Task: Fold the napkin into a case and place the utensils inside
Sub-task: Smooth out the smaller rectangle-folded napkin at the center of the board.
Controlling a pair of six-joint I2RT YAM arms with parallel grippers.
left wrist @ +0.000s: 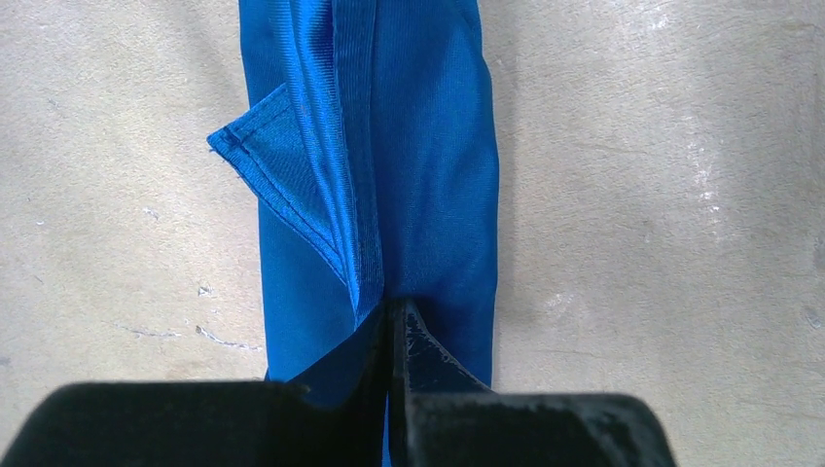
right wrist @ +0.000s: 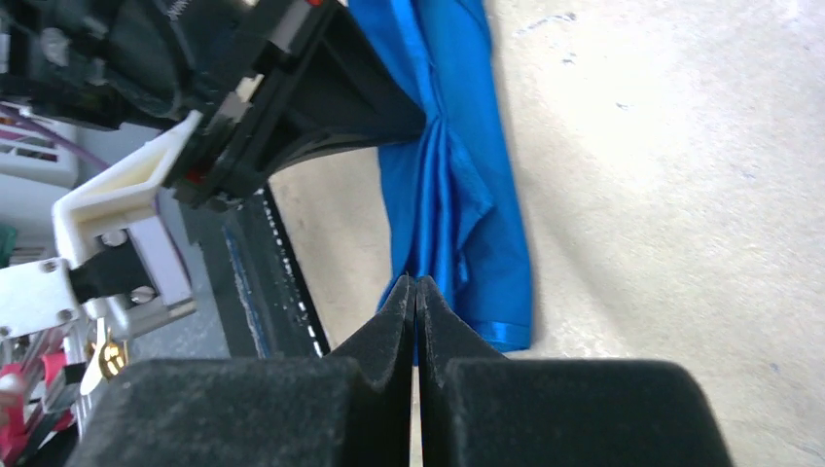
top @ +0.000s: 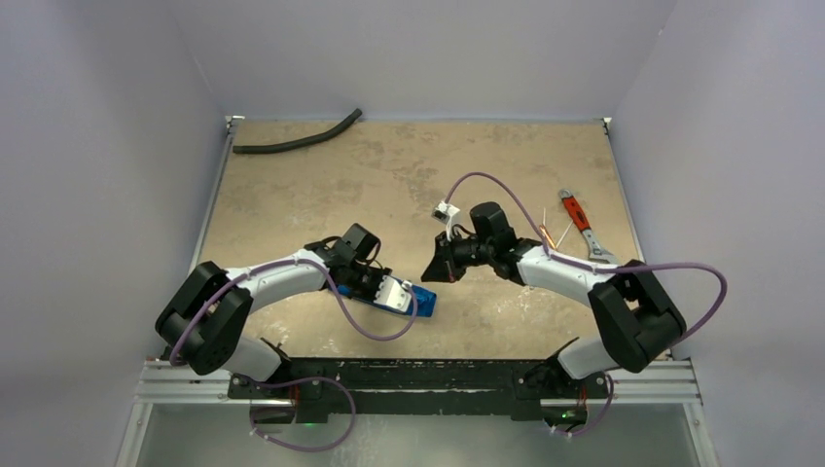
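Two grippers sit close together at the near centre of the table (top: pixel 389 185). We log the left gripper (left wrist: pixel 394 319) pinching the raised fold of the napkin (left wrist: pixel 428 175), a narrow folded blue strip with one hemmed corner turned out. The right gripper (right wrist: pixel 416 292) is pressed together at the strip's end; we cannot tell if it catches cloth. The utensils (top: pixel 548 233) lie beside the right arm, near a red-handled wrench (top: pixel 581 224).

Robot lab, walled table (top: pixel 389 185), 2 arms (top: pixel 282 275)
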